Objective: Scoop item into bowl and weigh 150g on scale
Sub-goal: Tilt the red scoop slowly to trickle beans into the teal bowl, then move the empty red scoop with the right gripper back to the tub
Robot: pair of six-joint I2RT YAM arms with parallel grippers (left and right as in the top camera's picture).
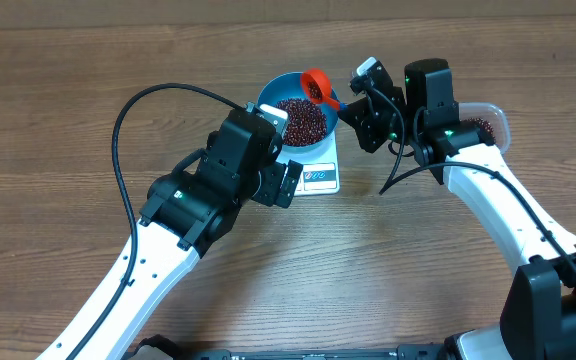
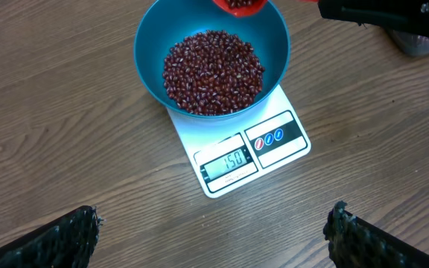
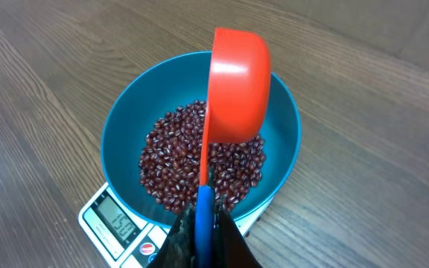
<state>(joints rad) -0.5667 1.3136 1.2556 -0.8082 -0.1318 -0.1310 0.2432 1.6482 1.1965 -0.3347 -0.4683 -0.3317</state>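
The blue bowl (image 1: 266,104) stands on the white scale (image 1: 319,179), and a heap of dark red beans (image 2: 213,71) lies in it. The scale's display (image 2: 228,161) reads 150. My right gripper (image 3: 205,223) is shut on the blue handle of an orange-red scoop (image 3: 237,89). It holds the scoop tipped on its side over the bowl's far right rim. A few beans still show in the scoop (image 2: 238,6). My left gripper (image 2: 213,219) hangs open high up at the scale's left edge, holding nothing.
A clear plastic tub (image 1: 486,122) with more beans stands at the right, partly hidden behind my right arm. A black cable loops over the table left of the bowl. Bare wood surrounds the scale.
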